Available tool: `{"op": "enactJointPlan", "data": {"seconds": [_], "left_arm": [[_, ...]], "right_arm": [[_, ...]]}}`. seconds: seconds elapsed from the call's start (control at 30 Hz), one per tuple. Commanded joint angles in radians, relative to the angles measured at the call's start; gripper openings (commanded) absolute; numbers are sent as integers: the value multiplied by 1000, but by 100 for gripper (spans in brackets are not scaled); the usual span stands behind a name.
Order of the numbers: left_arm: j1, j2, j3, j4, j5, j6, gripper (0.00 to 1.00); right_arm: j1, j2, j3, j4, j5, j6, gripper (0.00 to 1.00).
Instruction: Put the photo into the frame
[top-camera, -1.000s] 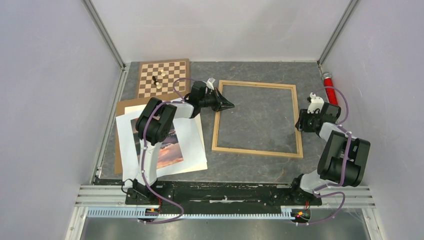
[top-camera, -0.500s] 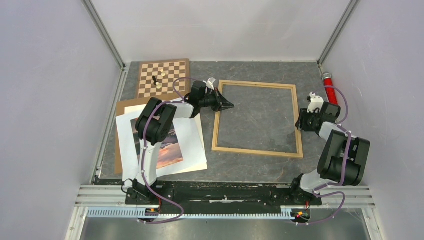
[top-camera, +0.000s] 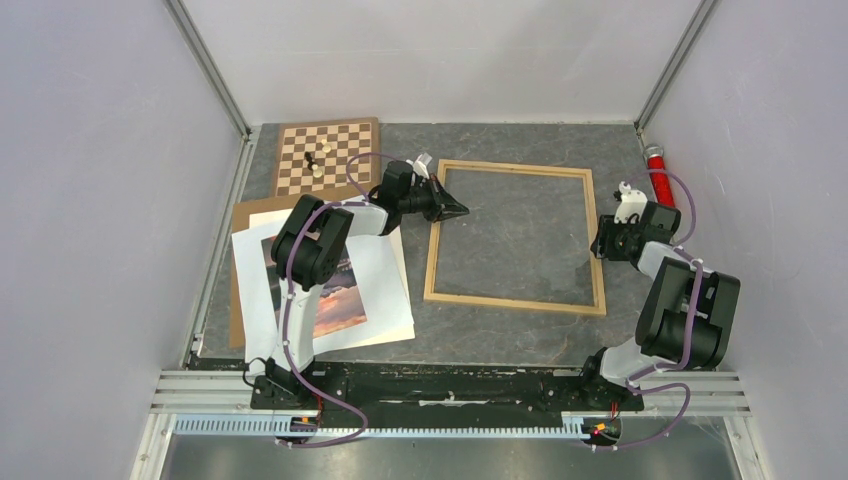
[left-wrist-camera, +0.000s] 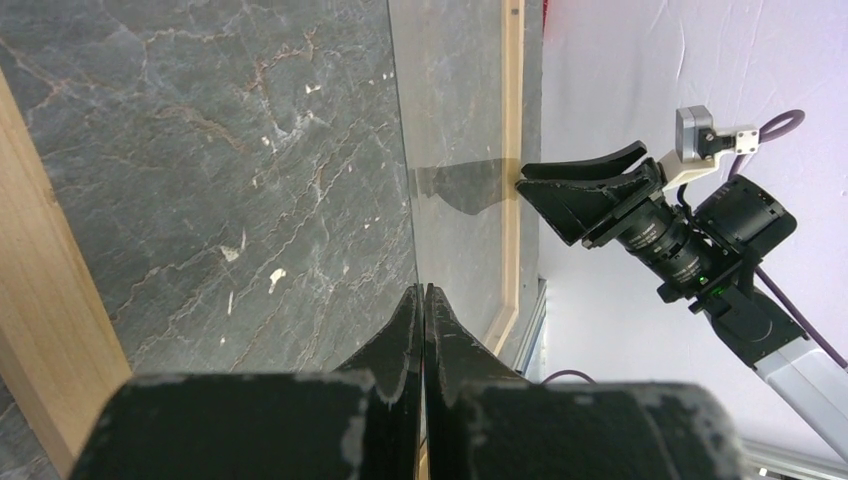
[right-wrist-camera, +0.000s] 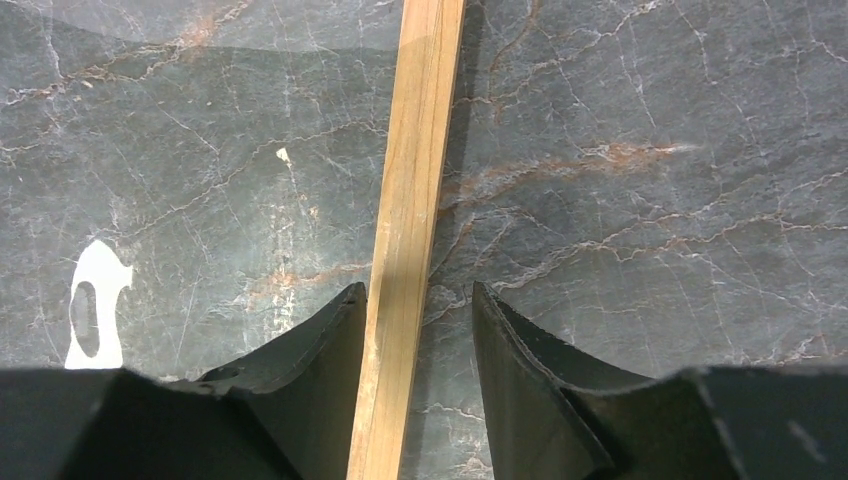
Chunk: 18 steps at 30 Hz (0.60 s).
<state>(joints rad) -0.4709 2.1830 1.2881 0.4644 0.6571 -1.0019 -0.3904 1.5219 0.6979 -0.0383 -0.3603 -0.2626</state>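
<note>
Looking at the left claw (top-camera: 462, 212) pinched fully shut, tip just inside the left rail of the frame (top-camera: 514, 303) on the counter (top-camera: 510, 235), right at the edge of a clear pane (left-wrist-camera: 455, 150). Got the right claw (right-wrist-camera: 417, 292) about half open, straddling the right rail, one finger each side. Can spot the photo (top-camera: 340, 308) well behind the left claw, lying on white sheets (top-camera: 385, 280) under that arm.

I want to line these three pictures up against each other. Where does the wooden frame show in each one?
Top external: the frame lies flat, just right of centre.
Left wrist: its near rail crosses the lower left corner, and its far rail runs up the middle.
Right wrist: one rail runs top to bottom at centre.
Shared landmark: the right gripper, straddling the frame's right rail.
</note>
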Motion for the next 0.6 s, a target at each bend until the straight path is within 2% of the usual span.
{"op": "enactJointPlan", "data": {"seconds": [0.0, 0.4, 0.57], "left_arm": [[3, -64, 54, 43, -1, 52, 2], [3, -66, 53, 56, 1, 60, 2], [3, -64, 38, 109, 19, 65, 2]], "right_arm": [[4, 14, 38, 30, 26, -4, 46], [16, 30, 61, 30, 27, -2, 46], [16, 27, 61, 30, 20, -3, 46]]}}
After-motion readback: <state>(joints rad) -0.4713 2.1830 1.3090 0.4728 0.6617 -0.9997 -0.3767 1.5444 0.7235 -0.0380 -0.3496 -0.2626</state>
